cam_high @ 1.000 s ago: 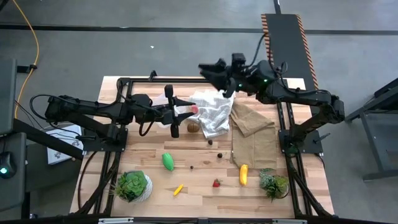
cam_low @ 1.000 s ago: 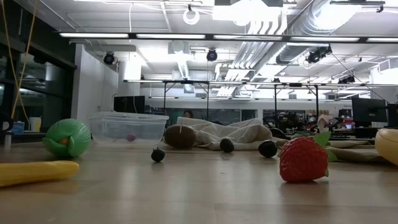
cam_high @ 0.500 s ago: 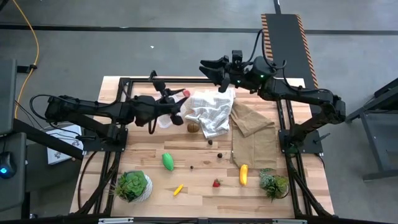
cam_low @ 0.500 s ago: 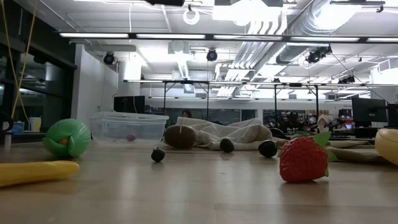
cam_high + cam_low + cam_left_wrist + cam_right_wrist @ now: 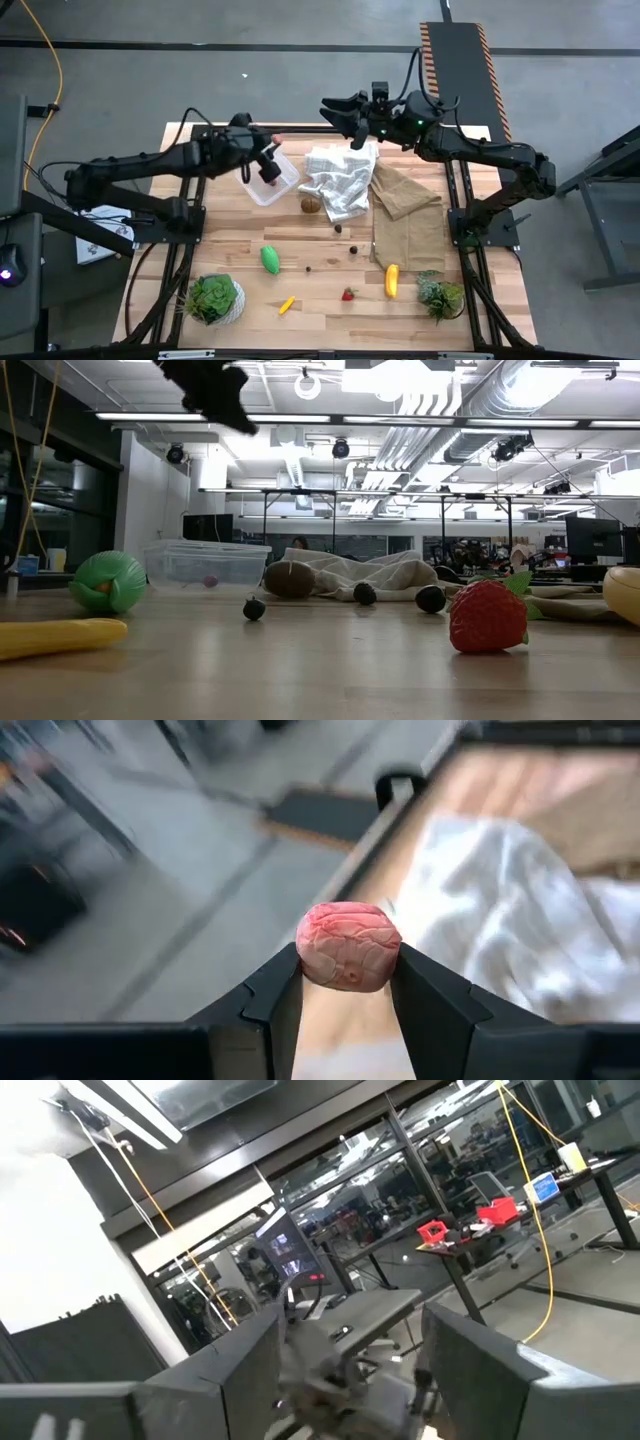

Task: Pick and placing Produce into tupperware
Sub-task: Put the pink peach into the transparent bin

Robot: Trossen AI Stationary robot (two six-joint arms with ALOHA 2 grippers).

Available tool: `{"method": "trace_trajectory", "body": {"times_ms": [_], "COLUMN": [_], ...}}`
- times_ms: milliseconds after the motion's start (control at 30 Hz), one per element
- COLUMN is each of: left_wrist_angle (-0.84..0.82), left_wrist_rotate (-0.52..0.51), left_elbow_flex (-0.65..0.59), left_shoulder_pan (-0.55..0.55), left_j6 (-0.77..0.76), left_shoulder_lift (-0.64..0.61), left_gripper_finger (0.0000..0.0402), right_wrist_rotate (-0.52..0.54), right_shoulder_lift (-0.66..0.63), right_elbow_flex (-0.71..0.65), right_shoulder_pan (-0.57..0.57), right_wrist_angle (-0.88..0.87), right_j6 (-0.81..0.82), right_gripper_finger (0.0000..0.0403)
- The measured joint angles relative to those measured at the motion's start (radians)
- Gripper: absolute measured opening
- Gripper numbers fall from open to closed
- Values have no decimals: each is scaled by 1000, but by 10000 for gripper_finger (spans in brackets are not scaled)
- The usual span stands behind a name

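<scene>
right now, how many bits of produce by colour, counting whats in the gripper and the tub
green oval: 1
yellow banana-like pieces: 2
red strawberry: 1
brown kiwi: 1
dark berries: 3
pink lump in the left gripper: 1
pink bit in the tupperware: 1
total: 10

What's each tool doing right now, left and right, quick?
Left tool: closed on a pink raspberry-like toy fruit, above the clear container.
Right tool: open, holding nothing, raised over the table's far edge.
</scene>
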Motion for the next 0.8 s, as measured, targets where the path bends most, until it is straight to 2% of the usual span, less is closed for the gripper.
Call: {"method": "trace_trajectory", "body": {"times_ms": [233,400,533,633,800], "left_wrist_angle": [-210,-298,-347,-381,-446], "left_wrist_rotate": [292,385,503,552,558], "left_elbow_flex": [0,0,0,0,0], "left_shoulder_pan": [163,225,268,290,299], "left_j6": [-114,-156,-186,-214,-245], "left_shoulder_lift": [0,0,20,48,118], "left_gripper_finger": [133,133,133,133,133], "right_wrist_rotate": [-2,-3,-7,-8,-18], "right_shoulder_lift": [0,0,0,0,0], "right_elbow_flex": [0,0,0,0,0], "right_shoulder_pan": [0,0,0,0,0], "right_wrist_angle": [-30,-52,-62,-66,-87], "right_j6": [0,1,1,0,1], "right_gripper_finger": [229,229,229,229,229]}}
